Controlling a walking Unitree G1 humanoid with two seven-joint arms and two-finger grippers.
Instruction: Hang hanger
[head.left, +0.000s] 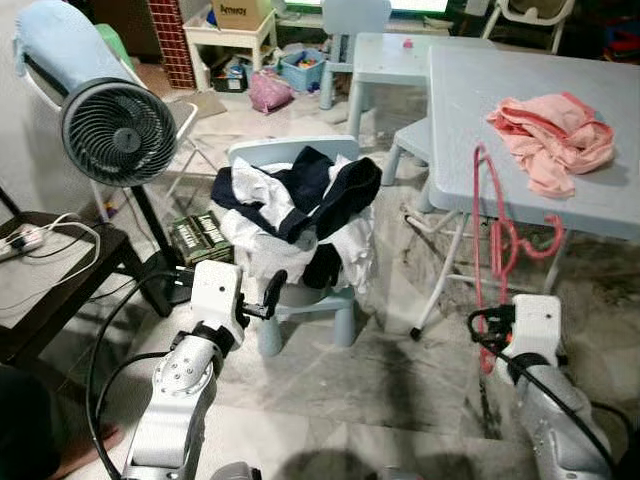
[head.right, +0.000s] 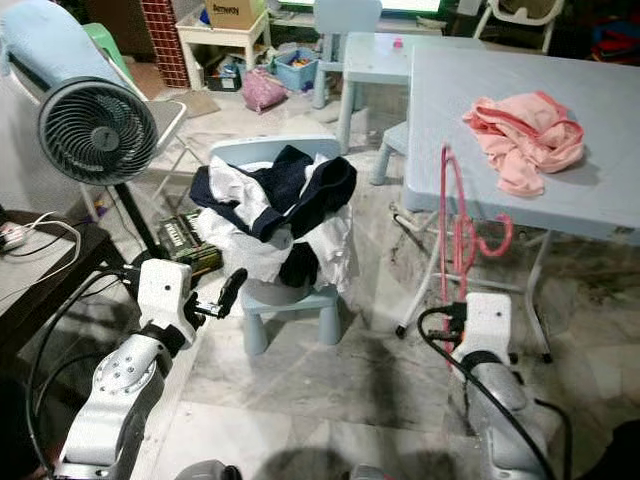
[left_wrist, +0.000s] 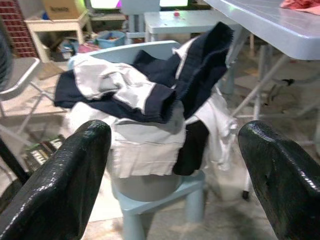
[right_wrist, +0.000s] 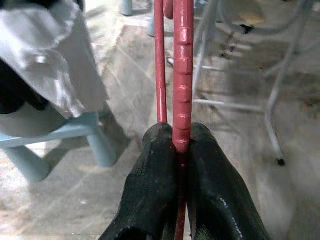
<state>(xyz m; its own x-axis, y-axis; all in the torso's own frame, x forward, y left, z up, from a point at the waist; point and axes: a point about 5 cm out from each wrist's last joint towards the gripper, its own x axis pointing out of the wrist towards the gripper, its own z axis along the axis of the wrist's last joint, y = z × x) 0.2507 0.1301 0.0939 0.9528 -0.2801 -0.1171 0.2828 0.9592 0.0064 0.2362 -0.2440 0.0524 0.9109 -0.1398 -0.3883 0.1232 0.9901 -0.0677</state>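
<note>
Right gripper (right_wrist: 181, 150): you clenched the pink hanger (head.left: 486, 250), lower right.
Left gripper (left_wrist: 175, 165): you kept fingers spread, facing the clothes (head.left: 300, 200).

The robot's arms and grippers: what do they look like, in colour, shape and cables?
Both arms are silver metal with round joint caps. Each ends in a white box-shaped wrist block. The left gripper and the right gripper each have two long, glossy black fingers with rounded tips. Black cables loop beside the left arm and over the right arm.
</note>
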